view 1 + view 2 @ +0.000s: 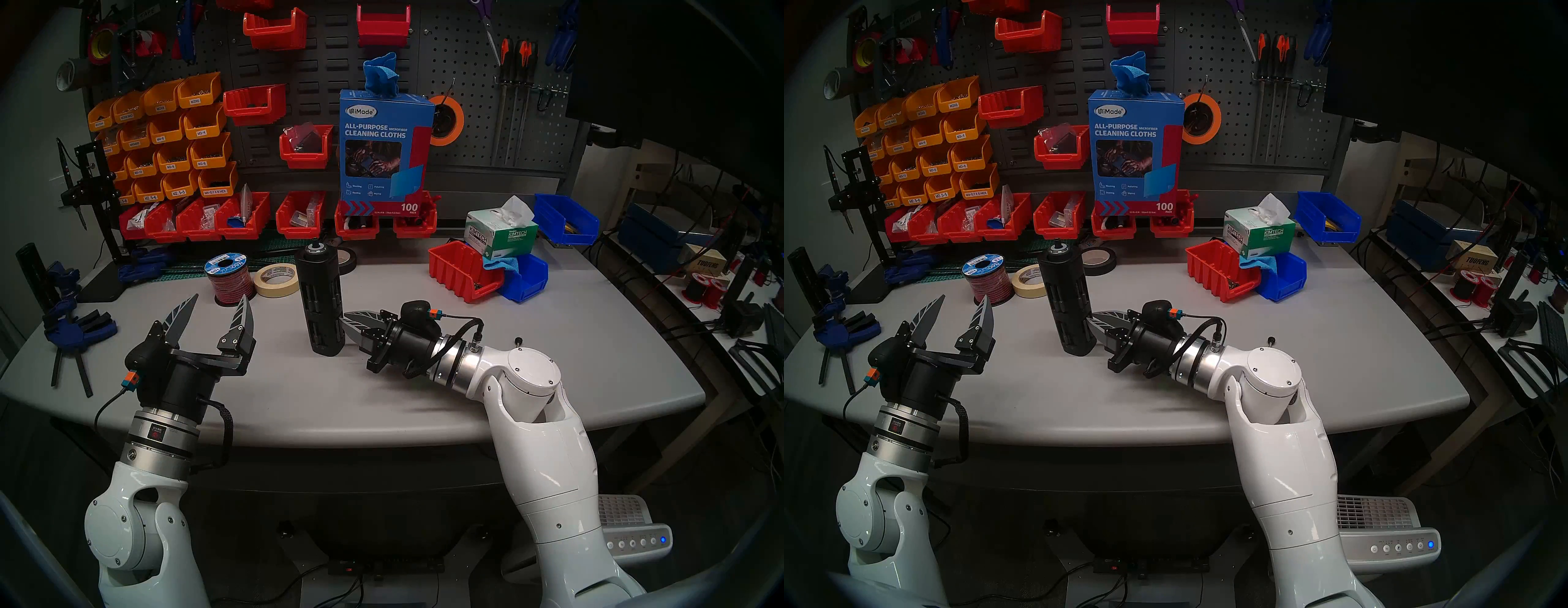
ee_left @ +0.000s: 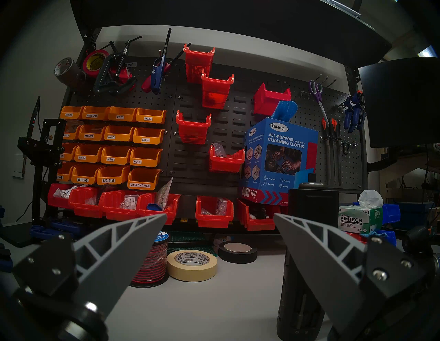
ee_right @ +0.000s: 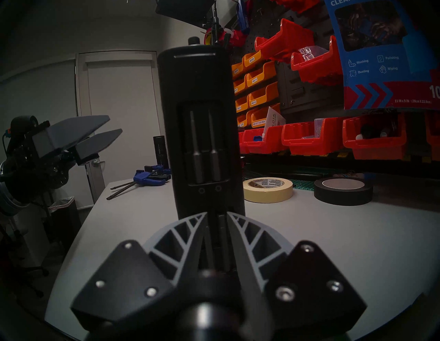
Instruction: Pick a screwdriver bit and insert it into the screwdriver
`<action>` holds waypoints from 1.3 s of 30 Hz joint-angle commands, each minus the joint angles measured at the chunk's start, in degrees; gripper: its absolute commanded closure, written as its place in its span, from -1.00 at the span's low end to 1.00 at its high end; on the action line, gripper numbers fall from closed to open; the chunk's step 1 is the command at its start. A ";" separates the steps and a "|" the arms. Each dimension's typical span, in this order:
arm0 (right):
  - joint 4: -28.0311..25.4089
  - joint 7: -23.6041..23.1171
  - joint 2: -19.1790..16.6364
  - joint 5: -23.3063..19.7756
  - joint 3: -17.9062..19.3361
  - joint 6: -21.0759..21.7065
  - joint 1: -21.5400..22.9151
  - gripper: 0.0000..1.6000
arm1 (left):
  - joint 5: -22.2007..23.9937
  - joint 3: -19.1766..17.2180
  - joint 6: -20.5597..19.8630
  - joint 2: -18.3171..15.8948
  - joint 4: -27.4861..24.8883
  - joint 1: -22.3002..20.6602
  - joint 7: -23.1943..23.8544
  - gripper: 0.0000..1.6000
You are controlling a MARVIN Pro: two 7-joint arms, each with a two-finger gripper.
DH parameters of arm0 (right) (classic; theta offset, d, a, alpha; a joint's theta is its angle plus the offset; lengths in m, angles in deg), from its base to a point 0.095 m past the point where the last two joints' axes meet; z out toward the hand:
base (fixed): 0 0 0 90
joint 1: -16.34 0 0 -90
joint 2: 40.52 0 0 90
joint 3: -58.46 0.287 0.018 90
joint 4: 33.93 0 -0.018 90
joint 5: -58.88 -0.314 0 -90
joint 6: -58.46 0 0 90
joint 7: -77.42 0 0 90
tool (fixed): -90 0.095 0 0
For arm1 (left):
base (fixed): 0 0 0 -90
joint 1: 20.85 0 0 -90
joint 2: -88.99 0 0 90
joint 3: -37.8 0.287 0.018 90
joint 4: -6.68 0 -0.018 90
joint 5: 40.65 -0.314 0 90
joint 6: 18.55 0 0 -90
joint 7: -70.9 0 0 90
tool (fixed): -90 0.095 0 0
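Note:
The screwdriver (image 1: 318, 297), a tall matte-black slotted cylinder, stands upright mid-table; it also shows in the other head view (image 1: 1066, 297) and at the right of the left wrist view (image 2: 312, 204). In the right wrist view (image 3: 197, 83) its upper slot holds two silvery bits (image 3: 194, 142). My right gripper (image 1: 344, 325) (image 3: 216, 214) lies low over the table, its fingers pressed into the lower slot, closed around a thin dark screwdriver bit (image 3: 221, 228) still in the slot. My left gripper (image 1: 220, 297) (image 2: 219, 214) is open and empty, raised left of the screwdriver.
A wire spool (image 1: 229, 276), masking tape (image 1: 275, 279) and black tape (image 1: 348, 259) sit behind the screwdriver. A red bin (image 1: 462, 271), a blue bin (image 1: 524, 278) and a tissue box (image 1: 496, 231) stand back right. Blue clamps (image 1: 80, 331) lie at the left edge.

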 commanded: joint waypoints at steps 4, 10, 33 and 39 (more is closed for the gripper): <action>-0.28 -0.23 0.30 -0.42 -0.04 -0.32 0.82 0.08 | 0.11 -0.07 0.38 0.11 -1.90 -0.13 -0.05 -1.00; 0.39 -0.36 0.29 -0.49 -0.14 -0.26 1.15 0.11 | 0.11 -0.07 0.38 0.11 -1.90 -0.13 -0.06 -1.00; 2.73 -0.74 0.27 -0.32 -0.08 0.09 2.08 0.11 | 0.11 -0.07 0.38 0.12 -1.90 -0.13 -0.06 -1.00; 3.10 -1.15 0.14 -0.42 -0.28 0.27 2.15 0.17 | 0.11 -0.07 0.38 0.12 -1.90 -0.13 -0.06 -1.00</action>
